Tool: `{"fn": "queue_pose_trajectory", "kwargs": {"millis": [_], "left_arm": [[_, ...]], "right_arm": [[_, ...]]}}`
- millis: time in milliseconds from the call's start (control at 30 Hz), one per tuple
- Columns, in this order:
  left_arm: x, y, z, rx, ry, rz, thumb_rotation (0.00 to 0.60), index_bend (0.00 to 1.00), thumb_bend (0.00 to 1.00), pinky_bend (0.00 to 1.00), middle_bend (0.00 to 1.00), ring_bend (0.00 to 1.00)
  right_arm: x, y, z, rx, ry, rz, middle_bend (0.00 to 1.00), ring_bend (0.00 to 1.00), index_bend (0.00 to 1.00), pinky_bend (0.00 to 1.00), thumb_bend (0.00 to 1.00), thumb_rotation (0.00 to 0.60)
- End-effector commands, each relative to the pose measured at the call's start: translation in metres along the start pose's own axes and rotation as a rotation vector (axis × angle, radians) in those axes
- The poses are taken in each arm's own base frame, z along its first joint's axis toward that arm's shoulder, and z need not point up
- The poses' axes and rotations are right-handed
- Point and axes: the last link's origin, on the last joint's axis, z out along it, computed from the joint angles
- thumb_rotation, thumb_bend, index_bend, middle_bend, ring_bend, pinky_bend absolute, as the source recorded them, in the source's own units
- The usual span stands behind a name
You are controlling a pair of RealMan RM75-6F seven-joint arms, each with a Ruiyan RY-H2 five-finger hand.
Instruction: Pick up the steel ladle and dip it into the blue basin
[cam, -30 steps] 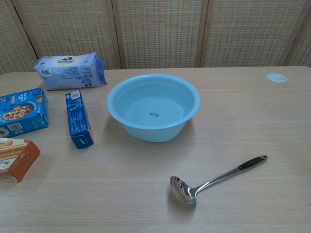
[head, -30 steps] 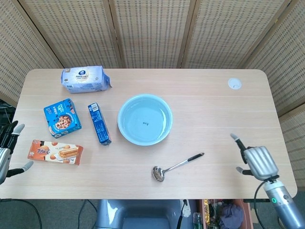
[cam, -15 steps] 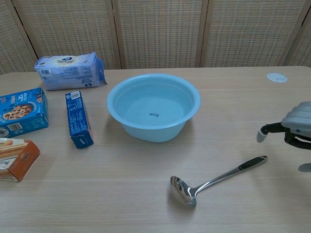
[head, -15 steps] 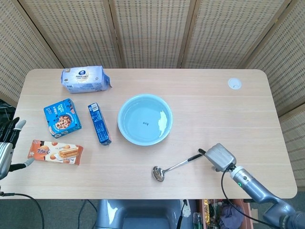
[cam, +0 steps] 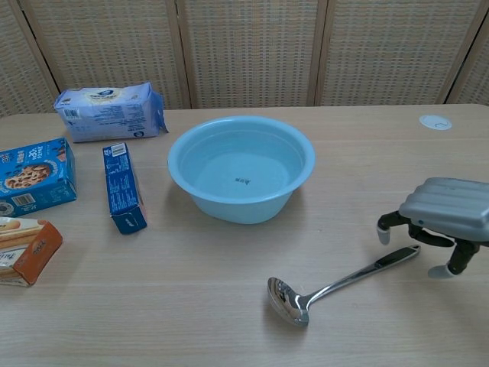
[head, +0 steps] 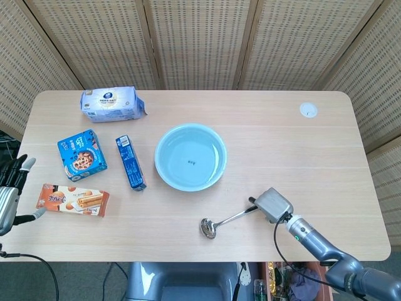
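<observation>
The table (head: pixel 326 144) fills most of the head view, its far edge along the wicker screen (head: pixel 200 37) at the top of the frame and its near edge running low across the frame. The widest bare stretch of wood is the right half, from the small white disc (head: pixel 308 110) in the upper right down to the lower right corner. The left third is crowded: a pale blue packet (head: pixel 111 104) at upper left, a blue cookie box (head: pixel 82 154) and a narrow blue box (head: pixel 130 162) at mid left, and an orange wafer box (head: pixel 72 199) close to the left edge.

The basin (head: pixel 190 157) sits just left of centre, with open wood all round it. The ladle (head: pixel 229 220) lies flat below and to the right of it, well apart from the rim and near the lower table edge. Its long axis runs diagonally: the bowl end points to the lower left, the dark handle end to the upper right.

The right hand (head: pixel 272 205) hovers over the handle tip; in the chest view its fingers (cam: pixel 386 227) hang down spread on either side of the handle, holding nothing. The left hand (head: pixel 9 195) shows at the far left edge, off the table, fingers apart and empty.
</observation>
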Motion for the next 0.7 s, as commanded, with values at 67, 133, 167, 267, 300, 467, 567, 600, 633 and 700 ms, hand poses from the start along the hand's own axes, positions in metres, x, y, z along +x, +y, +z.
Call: {"fn": "queue_pose_trajectory", "kwargs": {"millis": [67,133,167,267,300,467,567,600,633,700], "left_arm": [[-0.001,0.000,0.001,0.004,-0.003,0.001,0.600,0.00,0.00,0.00,0.00,0.00],[-0.001,0.000,0.001,0.004,-0.005,0.000,0.600,0.00,0.00,0.00,0.00,0.00],[-0.001,0.000,0.001,0.004,-0.005,0.000,0.600,0.00,0.00,0.00,0.00,0.00],[-0.002,0.000,0.002,0.003,-0.006,0.000,0.600,0.00,0.00,0.00,0.00,0.00],[-0.002,0.000,0.002,0.003,-0.007,0.001,0.600,0.00,0.00,0.00,0.00,0.00],[-0.003,0.000,0.004,0.006,-0.015,0.001,0.600,0.00,0.00,0.00,0.00,0.00],[-0.004,0.000,0.005,0.008,-0.019,0.001,0.600,0.00,0.00,0.00,0.00,0.00],[-0.004,0.000,0.005,0.009,-0.020,0.002,0.600,0.00,0.00,0.00,0.00,0.00],[-0.004,0.000,0.005,0.011,-0.022,0.003,0.600,0.00,0.00,0.00,0.00,0.00],[-0.004,-0.001,0.005,0.013,-0.024,0.002,0.600,0.00,0.00,0.00,0.00,0.00]], "right_arm": [[0.002,-0.002,0.007,-0.001,0.003,0.014,0.86,0.79,0.39,1.00,0.21,0.600],[0.002,-0.003,0.009,-0.002,0.002,0.025,0.86,0.79,0.41,1.00,0.21,0.600],[0.002,-0.004,0.011,-0.003,0.000,0.028,0.86,0.79,0.42,1.00,0.21,0.600],[0.001,-0.005,0.015,-0.004,-0.003,0.033,0.86,0.79,0.42,1.00,0.21,0.600],[0.001,-0.006,0.017,-0.005,-0.004,0.038,0.86,0.79,0.42,1.00,0.21,0.600],[0.001,-0.011,0.024,-0.002,-0.015,0.056,0.86,0.79,0.42,1.00,0.23,0.600],[0.002,-0.015,0.029,0.004,-0.015,0.052,0.86,0.79,0.42,1.00,0.23,0.600],[0.002,-0.016,0.031,0.005,-0.016,0.053,0.86,0.79,0.42,1.00,0.23,0.600],[0.002,-0.018,0.033,0.006,-0.017,0.054,0.86,0.79,0.42,1.00,0.23,0.600],[0.002,-0.019,0.036,0.008,-0.022,0.046,0.86,0.79,0.43,1.00,0.23,0.600]]}}
